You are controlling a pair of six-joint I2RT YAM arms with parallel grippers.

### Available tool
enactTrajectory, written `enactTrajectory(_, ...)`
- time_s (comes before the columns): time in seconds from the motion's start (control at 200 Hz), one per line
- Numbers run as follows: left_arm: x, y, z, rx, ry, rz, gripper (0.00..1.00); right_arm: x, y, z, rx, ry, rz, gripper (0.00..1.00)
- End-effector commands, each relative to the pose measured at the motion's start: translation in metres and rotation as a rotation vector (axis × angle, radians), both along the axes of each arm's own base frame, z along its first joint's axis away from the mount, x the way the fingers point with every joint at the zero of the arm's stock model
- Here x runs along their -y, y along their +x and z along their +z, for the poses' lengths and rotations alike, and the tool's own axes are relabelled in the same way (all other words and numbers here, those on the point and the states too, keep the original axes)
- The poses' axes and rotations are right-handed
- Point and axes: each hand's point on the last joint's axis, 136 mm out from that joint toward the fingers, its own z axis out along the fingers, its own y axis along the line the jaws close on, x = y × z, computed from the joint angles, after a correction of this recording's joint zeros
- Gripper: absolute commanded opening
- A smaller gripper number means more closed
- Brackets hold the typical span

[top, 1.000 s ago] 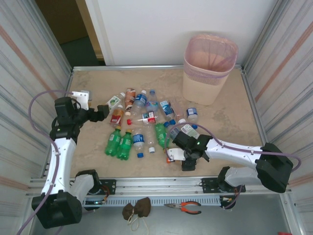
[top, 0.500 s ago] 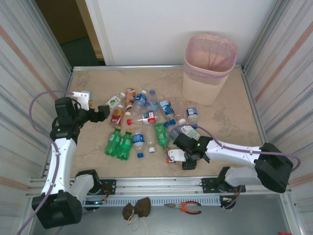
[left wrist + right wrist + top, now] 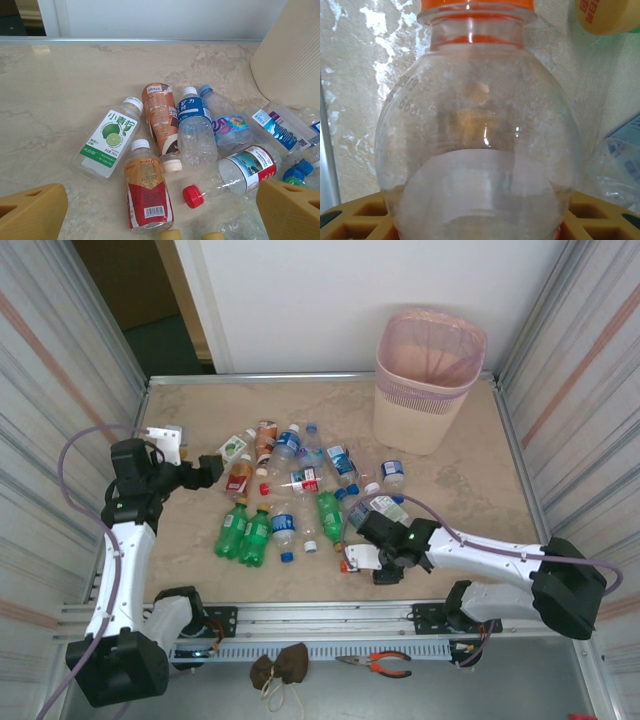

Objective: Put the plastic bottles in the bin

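One clear orange-capped bottle [image 3: 480, 150] lies at the near edge of the table [image 3: 470, 490], cap leftward, between the fingers of the right gripper [image 3: 370, 562], firm clamp impossible to tell; left gripper [image 3: 205, 472] hangs spread wide, bin [image 3: 420, 420] far right.

Clear glossy plastic bottle [image 3: 480, 150]; table [image 3: 470, 490] seemingly polished stone.

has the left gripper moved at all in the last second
No. In the top view the left gripper sits at the same spot, just near-left of the lime-label bottle, which has not shifted either. Its jaws are wide open.
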Motion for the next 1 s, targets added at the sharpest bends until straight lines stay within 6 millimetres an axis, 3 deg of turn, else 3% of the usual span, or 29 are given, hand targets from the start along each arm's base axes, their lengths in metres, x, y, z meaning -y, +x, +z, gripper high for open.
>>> enactTrajectory(0.0,-0.001,0.002,0.003,0.019,-0.012,0.005,0.97,-0.004,-0.002,0.021,-0.024,0.054,-0.007,0.46)
enactTrajectory(0.195,-0.003,0.002,0.002,0.017,-0.016,0.014,0.97,-0.021,0.006,0.078,-0.031,0.282,-0.08,0.44)
enactTrajectory(0.416,-0.004,0.003,0.0,0.013,-0.022,0.017,0.97,-0.036,0.039,0.182,0.027,0.644,-0.251,0.45)
enactTrajectory(0.536,-0.004,0.004,0.0,0.012,-0.024,0.019,0.97,-0.031,0.074,0.232,0.065,0.776,-0.429,0.42)
enactTrajectory(0.661,-0.005,0.004,0.0,0.012,-0.026,0.022,0.97,-0.012,0.119,0.282,0.108,0.89,-0.681,0.43)
enactTrajectory(0.761,-0.005,0.004,0.0,0.014,-0.034,0.023,0.97,-0.001,0.157,0.306,0.092,0.958,-0.841,0.41)
enactTrajectory(0.997,-0.004,0.005,0.001,0.013,-0.047,0.018,0.97,0.048,0.24,0.363,0.141,1.115,-1.168,0.41)
